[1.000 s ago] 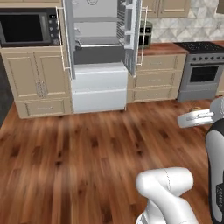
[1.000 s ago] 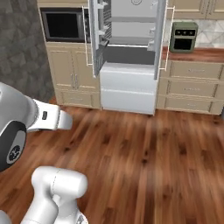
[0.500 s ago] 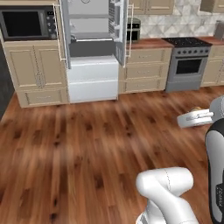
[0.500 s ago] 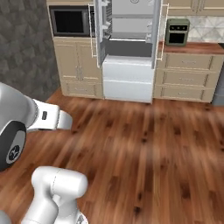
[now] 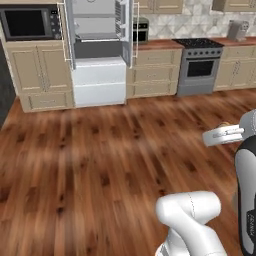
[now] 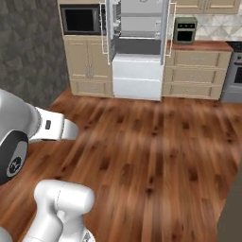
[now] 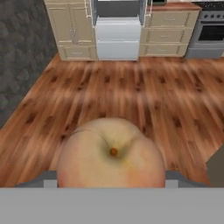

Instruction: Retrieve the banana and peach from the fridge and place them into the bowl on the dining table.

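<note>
The peach, pale orange with its stem dimple facing the camera, sits right against the hand in the hand view and covers the fingertips. In the left base view a sliver of the peach shows above my gripper, which is shut on it at the right edge. Far across the floor stands the fridge, both upper doors swung open and its white drawers closed. The banana, the bowl and the dining table are out of view.
Wide wooden floor lies between me and the kitchen wall. Tan cabinets, a microwave, a toaster oven and a steel stove line that wall. A dark grey wall stands left; a dark shape sits at the right edge.
The whole picture has shifted: the base has backed away, so the fridge looks smaller and farther, and more floor and the stove show. The arm's pose and its hold are unchanged.
</note>
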